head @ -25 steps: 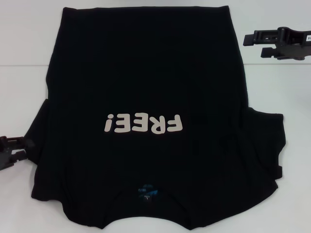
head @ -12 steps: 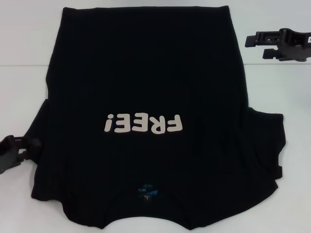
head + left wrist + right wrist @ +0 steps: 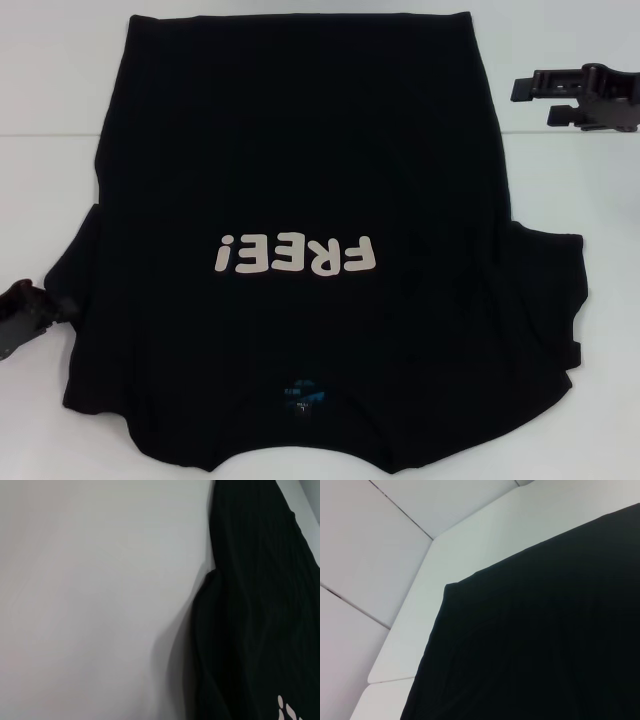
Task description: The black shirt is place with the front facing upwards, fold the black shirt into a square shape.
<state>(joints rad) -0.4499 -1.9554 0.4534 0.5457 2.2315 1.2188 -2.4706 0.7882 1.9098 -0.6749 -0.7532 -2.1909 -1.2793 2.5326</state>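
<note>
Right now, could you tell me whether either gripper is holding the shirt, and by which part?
The right gripper is open in the air, holding nothing. The left gripper is at the black shirt's sleeve edge; any grip cannot be told.

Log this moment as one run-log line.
black shirt: flat, front up, unfolded | left gripper: at shirt's left sleeve edge | right gripper: fingers open, beside far right hem, clear of cloth
</note>
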